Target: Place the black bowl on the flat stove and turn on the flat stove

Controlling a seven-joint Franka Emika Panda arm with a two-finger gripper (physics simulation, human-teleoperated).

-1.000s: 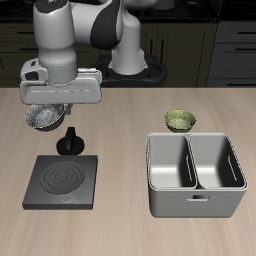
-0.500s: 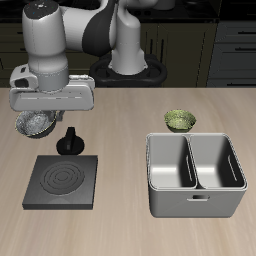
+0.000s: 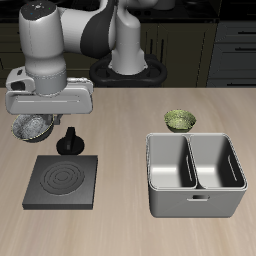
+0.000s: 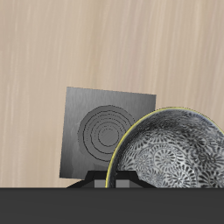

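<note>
The black bowl (image 3: 30, 127), dark outside and mottled silver inside, hangs in the air beyond the stove's back corner, tilted. My gripper (image 3: 44, 113) is shut on its rim, under the wide white hand. The flat stove (image 3: 62, 180), a black square plate with ring marks, lies on the table nearer the front edge, and its round knob (image 3: 72, 141) stands at the back edge. In the wrist view the black bowl (image 4: 173, 156) fills the near field and partly covers the flat stove (image 4: 98, 129). My fingertips are partly hidden at the bottom of that view.
A grey two-compartment metal tray (image 3: 192, 207) stands on the other half of the table. A small olive-green bowl (image 3: 180, 120) sits just behind it. The robot's base and dark cabinets are at the back.
The arm has carried the bowl sideways, away from the tray and toward the table's side edge, and slightly lower. The stove, tray and green bowl have not moved.
</note>
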